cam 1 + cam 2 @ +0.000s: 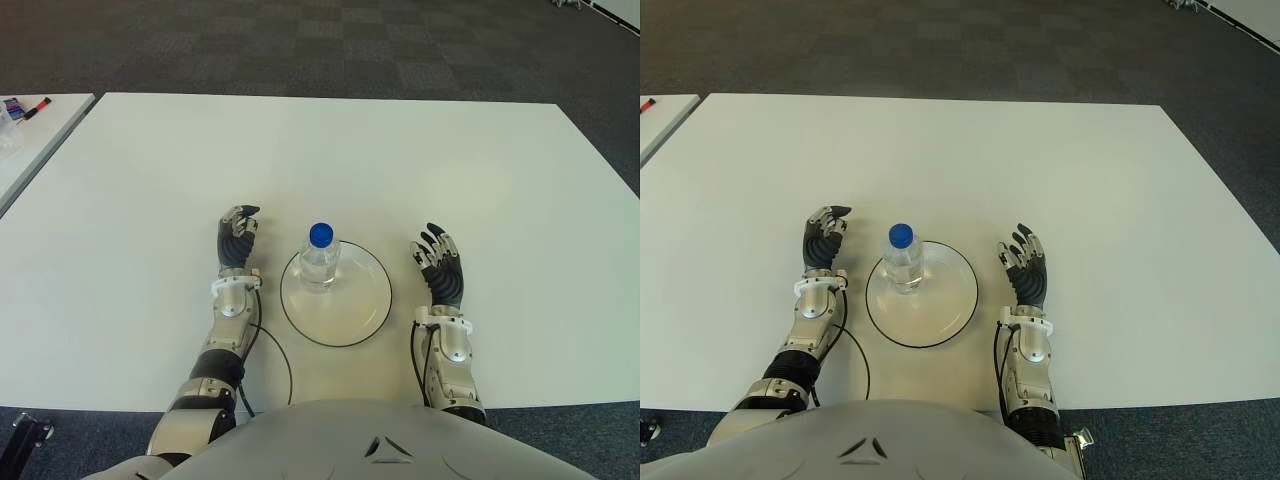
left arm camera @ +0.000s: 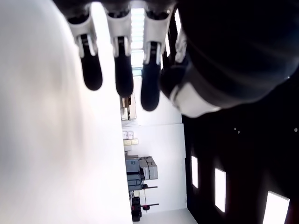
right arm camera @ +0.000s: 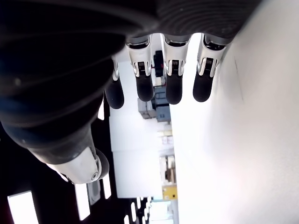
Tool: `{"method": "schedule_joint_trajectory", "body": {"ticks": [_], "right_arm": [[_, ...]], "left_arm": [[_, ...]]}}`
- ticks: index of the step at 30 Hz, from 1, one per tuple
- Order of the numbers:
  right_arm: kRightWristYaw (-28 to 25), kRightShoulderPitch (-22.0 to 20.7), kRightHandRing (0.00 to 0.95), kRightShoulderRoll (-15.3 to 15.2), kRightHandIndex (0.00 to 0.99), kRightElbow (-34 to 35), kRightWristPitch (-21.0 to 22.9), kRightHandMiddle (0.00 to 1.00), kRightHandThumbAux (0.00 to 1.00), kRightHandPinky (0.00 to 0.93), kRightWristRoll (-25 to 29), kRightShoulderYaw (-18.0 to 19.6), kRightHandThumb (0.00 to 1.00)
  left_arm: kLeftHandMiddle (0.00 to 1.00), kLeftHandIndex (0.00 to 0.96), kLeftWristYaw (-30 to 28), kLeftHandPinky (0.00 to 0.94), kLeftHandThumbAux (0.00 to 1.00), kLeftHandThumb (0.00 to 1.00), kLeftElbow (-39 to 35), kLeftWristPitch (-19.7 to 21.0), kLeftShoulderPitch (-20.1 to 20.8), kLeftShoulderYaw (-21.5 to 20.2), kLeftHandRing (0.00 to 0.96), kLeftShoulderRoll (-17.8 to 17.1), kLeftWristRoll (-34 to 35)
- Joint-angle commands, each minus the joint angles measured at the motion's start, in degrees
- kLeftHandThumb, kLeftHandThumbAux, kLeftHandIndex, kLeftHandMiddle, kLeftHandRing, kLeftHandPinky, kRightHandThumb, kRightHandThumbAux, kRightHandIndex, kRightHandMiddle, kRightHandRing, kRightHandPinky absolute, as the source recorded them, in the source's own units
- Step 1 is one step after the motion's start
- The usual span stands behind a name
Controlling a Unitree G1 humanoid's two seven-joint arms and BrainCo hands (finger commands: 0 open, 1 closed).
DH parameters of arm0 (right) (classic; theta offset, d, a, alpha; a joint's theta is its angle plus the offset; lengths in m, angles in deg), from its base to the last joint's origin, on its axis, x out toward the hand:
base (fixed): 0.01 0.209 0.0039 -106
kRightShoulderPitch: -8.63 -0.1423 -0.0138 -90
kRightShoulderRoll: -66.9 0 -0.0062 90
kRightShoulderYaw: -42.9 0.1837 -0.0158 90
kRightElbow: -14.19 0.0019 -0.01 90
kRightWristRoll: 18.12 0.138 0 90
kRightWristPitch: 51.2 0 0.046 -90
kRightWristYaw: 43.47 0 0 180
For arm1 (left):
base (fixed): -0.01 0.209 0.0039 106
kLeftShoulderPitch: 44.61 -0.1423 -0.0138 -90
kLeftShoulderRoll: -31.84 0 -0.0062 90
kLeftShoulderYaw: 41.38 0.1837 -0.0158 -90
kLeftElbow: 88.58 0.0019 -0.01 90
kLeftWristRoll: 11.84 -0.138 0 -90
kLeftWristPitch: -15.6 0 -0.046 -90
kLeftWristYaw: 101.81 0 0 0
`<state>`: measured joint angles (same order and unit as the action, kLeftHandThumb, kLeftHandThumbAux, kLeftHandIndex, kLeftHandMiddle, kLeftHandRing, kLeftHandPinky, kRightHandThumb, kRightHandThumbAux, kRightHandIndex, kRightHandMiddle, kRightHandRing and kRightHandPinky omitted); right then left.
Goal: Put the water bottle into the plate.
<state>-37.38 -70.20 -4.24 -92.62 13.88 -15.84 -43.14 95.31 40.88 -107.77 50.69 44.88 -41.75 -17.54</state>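
Note:
A clear water bottle (image 1: 320, 259) with a blue cap stands upright inside the round clear plate (image 1: 362, 308), toward its far left part. My left hand (image 1: 238, 236) shows just left of the plate, apart from the bottle, its fingers (image 2: 123, 70) relaxed and slightly curled around nothing. On the plate's right side my right hand (image 1: 437, 262) shows with fingers (image 3: 174, 78) spread, holding nothing. Neither hand touches the bottle.
The white table (image 1: 400, 160) stretches wide beyond the plate. A second white table (image 1: 30, 135) with markers (image 1: 28, 108) stands at the far left across a gap. Dark carpet (image 1: 330, 45) lies beyond the far edge.

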Motion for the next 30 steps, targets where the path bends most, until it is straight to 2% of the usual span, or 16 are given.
{"method": "schedule_joint_trajectory", "body": {"ticks": [1, 30], "right_arm": [[-0.13, 2.65, 0.137, 0.81, 0.171, -2.18, 2.33, 0.143, 0.742, 0.184, 0.4, 0.36, 0.523], [-0.1, 2.72, 0.13, 0.63, 0.176, -2.12, 2.39, 0.143, 0.709, 0.174, -0.13, 0.23, 0.525]], "left_arm": [[0.377, 0.417, 0.5, 0.442, 0.709, 0.706, -0.42, 1.1, -1.04, 0.06, 0.404, 0.46, -0.52], [0.39, 0.418, 0.86, 0.432, 0.711, 0.709, -4.55, 3.41, -2.71, 0.15, 0.413, 1.45, -0.92]]}}
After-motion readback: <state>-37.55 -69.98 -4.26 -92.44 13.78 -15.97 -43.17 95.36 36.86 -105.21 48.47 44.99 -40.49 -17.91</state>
